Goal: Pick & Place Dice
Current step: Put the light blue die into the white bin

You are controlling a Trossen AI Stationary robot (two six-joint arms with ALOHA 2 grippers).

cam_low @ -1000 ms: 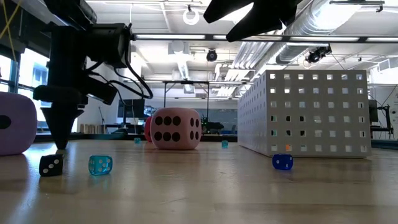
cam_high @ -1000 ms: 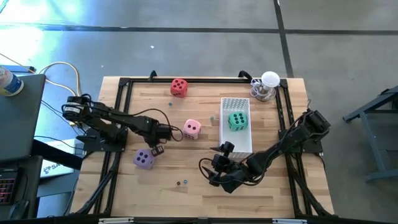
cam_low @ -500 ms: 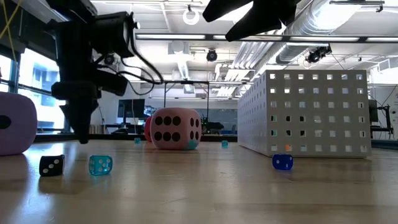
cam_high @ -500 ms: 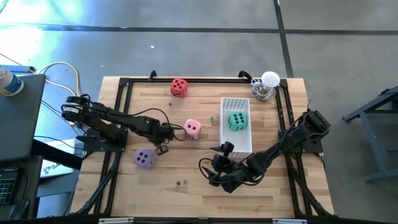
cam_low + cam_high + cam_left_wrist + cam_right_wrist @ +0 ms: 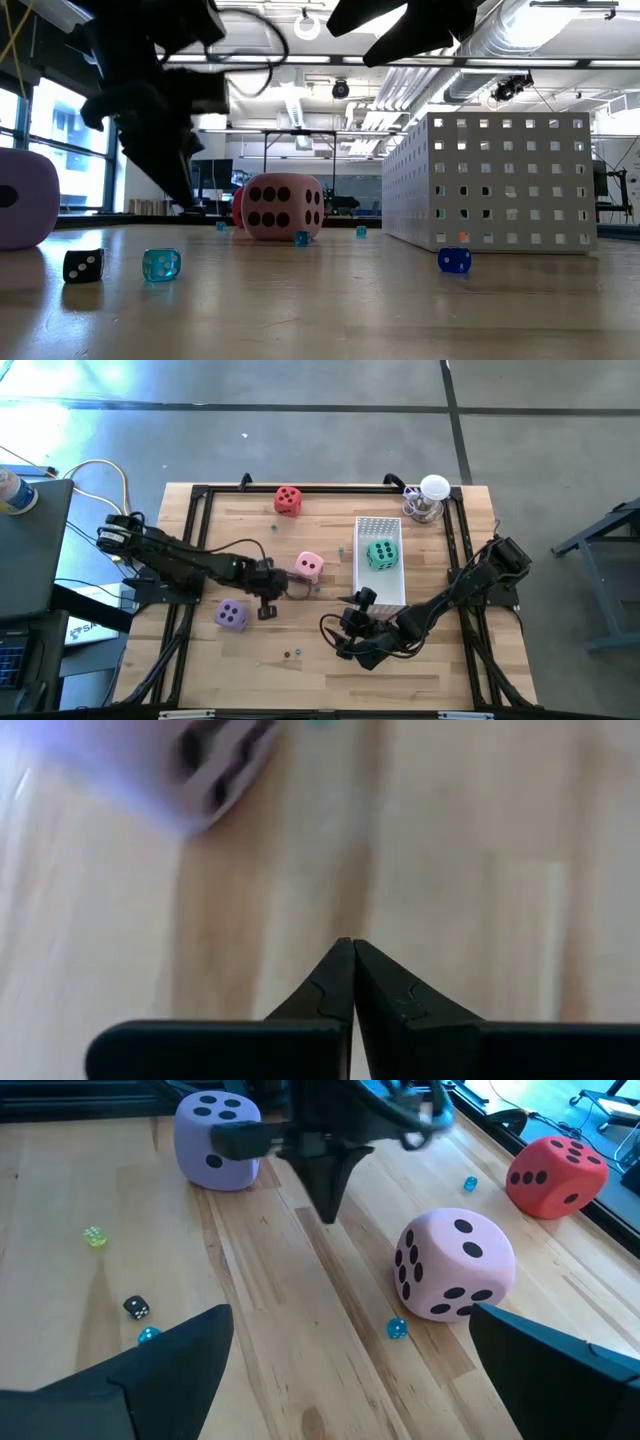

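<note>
pink die (image 5: pixel 309 566): mid-worktop, just left of the white perforated box (image 5: pixel 381 568); sits just right of and slightly far from the left gripper, close but apart
left gripper (image 5: pixel 268 603): between pink die and purple die (image 5: pixel 232 616); clenched tip to tip in the left wrist view, nothing in it, nothing touched; hangs just above the worktop (image 5: pixel 330 650)
purple die: left and slightly near of the left gripper, about as close as the pink one
nearer arm: left, for both pink and purple; right arm is near-side centre, further off
long axis: none, cubes; any pair of opposite faces would likely serve
right gripper (image 5: pixel 347 641): near the worktop's near edge, just off the box's near end; spread fully wide, empty, pointed toward the pink die in its wrist view
red die (image 5: pixel 288 499): far edge of worktop, well apart from both grippers
green die (image 5: pixel 380 554): already inside the box
next move, judged: left gripper must spread before taking either cube; clenched as is, could only nudge
clutter: tiny dice near the pink die's base, e.g. blue bead (image 5: pixel 397 1328); could get pushed
</note>
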